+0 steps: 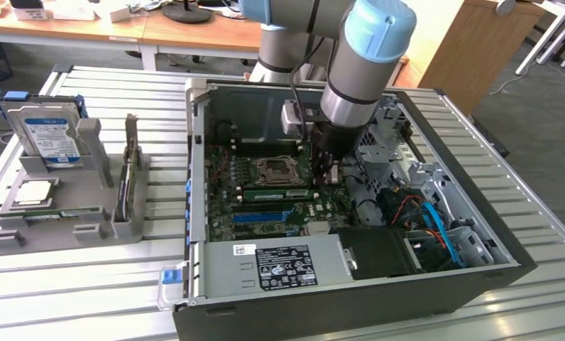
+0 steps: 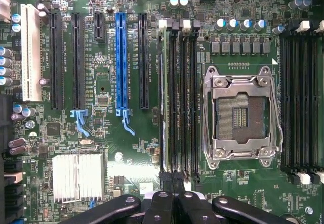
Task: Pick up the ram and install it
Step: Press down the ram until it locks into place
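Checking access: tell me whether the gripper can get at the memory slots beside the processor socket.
Likely yes: the gripper, shut, hangs in the open case close over the memory slots by the processor socket, with nothing between.

The wrist view's edge cuts off my gripper (image 2: 175, 197) behind its closed fingertips. The ram (image 2: 163, 97) stands edge-on in its slot, chips hidden. In the exterior view my arm (image 1: 353, 78) covers part of the motherboard (image 1: 263, 213).
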`<state>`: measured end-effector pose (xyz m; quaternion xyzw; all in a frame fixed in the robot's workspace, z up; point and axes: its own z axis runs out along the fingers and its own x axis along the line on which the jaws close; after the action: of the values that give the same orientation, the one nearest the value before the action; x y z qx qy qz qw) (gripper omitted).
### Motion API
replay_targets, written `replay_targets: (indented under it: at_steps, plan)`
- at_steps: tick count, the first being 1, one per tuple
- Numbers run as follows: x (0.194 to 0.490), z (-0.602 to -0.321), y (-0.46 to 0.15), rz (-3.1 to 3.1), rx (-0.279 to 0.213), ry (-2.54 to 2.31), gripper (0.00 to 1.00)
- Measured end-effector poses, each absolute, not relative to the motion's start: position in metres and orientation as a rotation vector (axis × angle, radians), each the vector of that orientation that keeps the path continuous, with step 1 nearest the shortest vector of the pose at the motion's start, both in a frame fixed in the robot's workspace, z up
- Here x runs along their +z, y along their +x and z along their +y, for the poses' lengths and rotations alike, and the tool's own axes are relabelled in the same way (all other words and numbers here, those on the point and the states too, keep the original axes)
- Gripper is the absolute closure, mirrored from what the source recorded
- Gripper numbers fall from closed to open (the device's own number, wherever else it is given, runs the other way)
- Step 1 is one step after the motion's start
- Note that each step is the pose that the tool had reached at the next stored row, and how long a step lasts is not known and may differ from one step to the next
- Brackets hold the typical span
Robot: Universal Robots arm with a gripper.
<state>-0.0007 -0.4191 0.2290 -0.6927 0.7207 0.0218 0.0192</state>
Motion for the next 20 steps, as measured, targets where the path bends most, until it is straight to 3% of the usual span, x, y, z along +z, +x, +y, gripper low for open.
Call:
replay_targets:
  at_steps: [20]
  plan:
    - [0.227, -0.4192, -0.0007, 2.237, 0.067, -2.15, 0.89]
